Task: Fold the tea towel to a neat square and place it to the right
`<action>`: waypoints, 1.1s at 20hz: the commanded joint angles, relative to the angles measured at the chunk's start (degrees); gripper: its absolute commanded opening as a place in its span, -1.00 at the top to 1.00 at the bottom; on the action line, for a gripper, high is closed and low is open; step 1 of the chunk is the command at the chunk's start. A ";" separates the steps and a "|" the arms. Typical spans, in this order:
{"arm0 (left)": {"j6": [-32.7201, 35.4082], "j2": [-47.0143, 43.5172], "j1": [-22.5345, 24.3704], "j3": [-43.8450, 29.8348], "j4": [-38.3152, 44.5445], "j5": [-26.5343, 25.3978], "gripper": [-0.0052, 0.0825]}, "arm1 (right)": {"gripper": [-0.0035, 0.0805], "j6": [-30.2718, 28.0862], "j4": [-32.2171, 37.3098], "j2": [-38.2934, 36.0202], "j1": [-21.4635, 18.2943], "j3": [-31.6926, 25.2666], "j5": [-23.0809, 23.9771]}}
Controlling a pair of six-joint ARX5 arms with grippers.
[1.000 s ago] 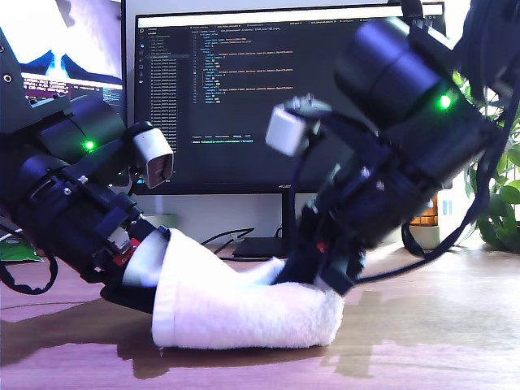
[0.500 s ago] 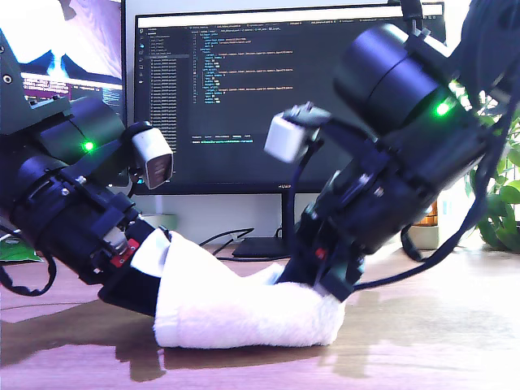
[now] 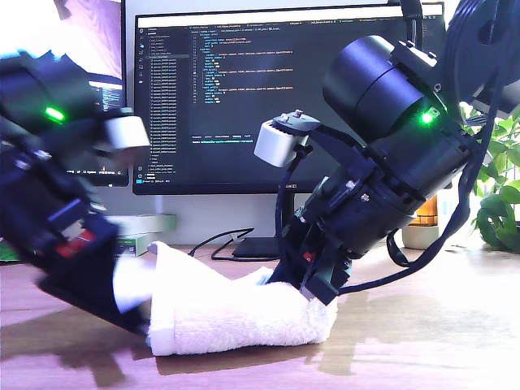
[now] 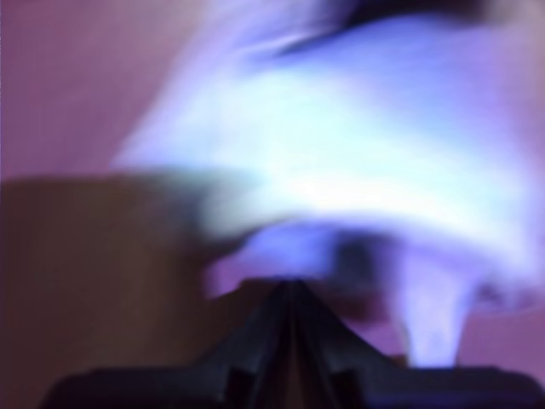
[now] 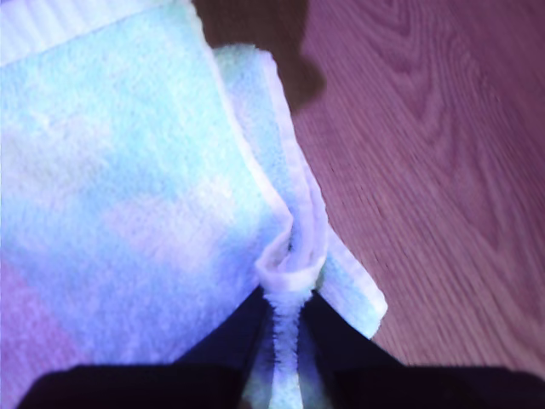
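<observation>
The tea towel (image 3: 236,313) lies bunched and partly folded on the wooden desk (image 3: 422,341), pale and fluffy. At the exterior view's left, my first gripper (image 3: 122,284) holds up the towel's raised end. The first wrist view is motion-blurred: it shows the fingers pressed together at my first gripper (image 4: 289,285), with the tea towel (image 4: 366,162) just beyond the tips. At the exterior view's right, my second gripper (image 3: 313,284) presses down on the towel's other end. In its wrist view my second gripper (image 5: 285,285) is shut on a hemmed edge of the tea towel (image 5: 128,196).
A monitor (image 3: 236,89) with dark code stands behind the arms, its stand (image 3: 286,219) and cables at mid-desk. A second screen (image 3: 89,32) is at the exterior view's left, with flat boxes (image 3: 146,227) below it. A plant (image 3: 500,203) is at the right edge.
The first arm has swung up and toward the exterior view's left, blurring, and drawn the towel's end slightly that way. The second arm has shifted a little left and lower on the towel.
</observation>
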 commanded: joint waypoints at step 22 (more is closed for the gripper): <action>-3.63 10.47 -3.43 -1.11 17.38 17.90 0.93 | 0.94 0.07 -0.96 2.86 -0.50 -1.40 0.68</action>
